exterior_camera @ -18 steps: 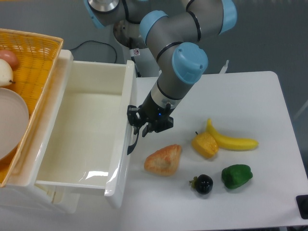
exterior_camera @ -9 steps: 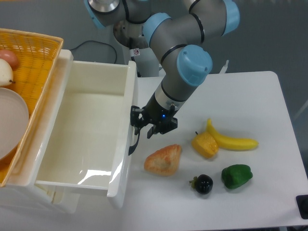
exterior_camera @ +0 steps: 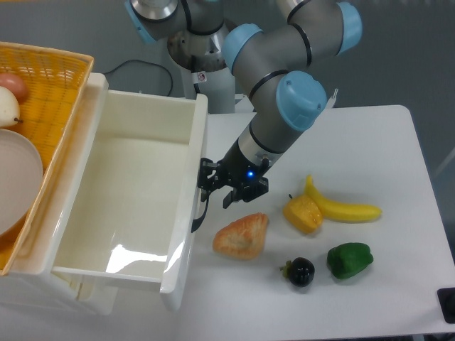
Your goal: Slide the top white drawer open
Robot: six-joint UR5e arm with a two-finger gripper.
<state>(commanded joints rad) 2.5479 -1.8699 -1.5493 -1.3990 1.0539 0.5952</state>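
fixed camera view looking down at the table (exterior_camera: pixel 370 128). the top drawer (exterior_camera: pixel 135 192) is slid well out of the white cabinet (exterior_camera: pixel 85 302), so you can see its glossy bare inside, and its front edge sits on the right side toward the arm. the gripper (exterior_camera: pixel 213 190) is right up against that front, at the curved black handle (exterior_camera: pixel 200 213), which runs down the drawer face just below the jaws. the jaws are opening at the handle's upper end, though the dark parts blend together so i can't be totally sure of the contact. a small blue light glows on the gripper body.

on top of the cabinet to the left is a yellow wicker basket (exterior_camera: pixel 53 78) with a white plate (exterior_camera: pixel 14 177) and something onion-like (exterior_camera: pixel 7 106) in it.

out on the table to the right of the drawer there's a bread roll (exterior_camera: pixel 242 236) just below the gripper, then a yellow pepper piece (exterior_camera: pixel 303 213) touching a banana (exterior_camera: pixel 345 209). an eggplant (exterior_camera: pixel 300 271) and a green pepper (exterior_camera: pixel 349 259) sit nearer the front edge, close together but apart.
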